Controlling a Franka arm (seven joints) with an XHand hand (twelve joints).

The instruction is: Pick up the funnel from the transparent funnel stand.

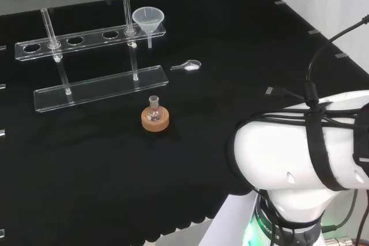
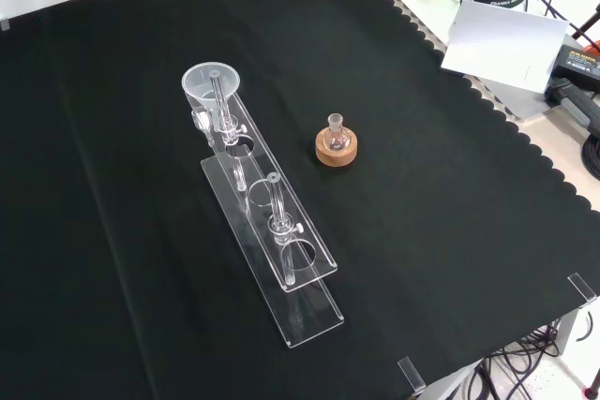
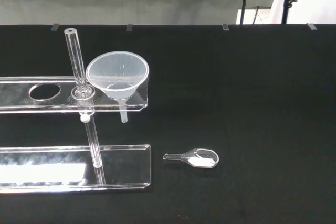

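Observation:
A clear funnel sits in the end hole of the transparent stand's upper shelf, its spout hanging down through the hole. In the front view the funnel is at the far end of the stand. The wrist view has the funnel close, at the end of the upper shelf and beside an upright clear rod. The shelf's other holes hold nothing.
A small round flask on a cork ring stands in front of the stand; the front view puts this flask to the stand's right. A clear scoop with white powder lies near the stand's base plate. The arm's white link rises at the right.

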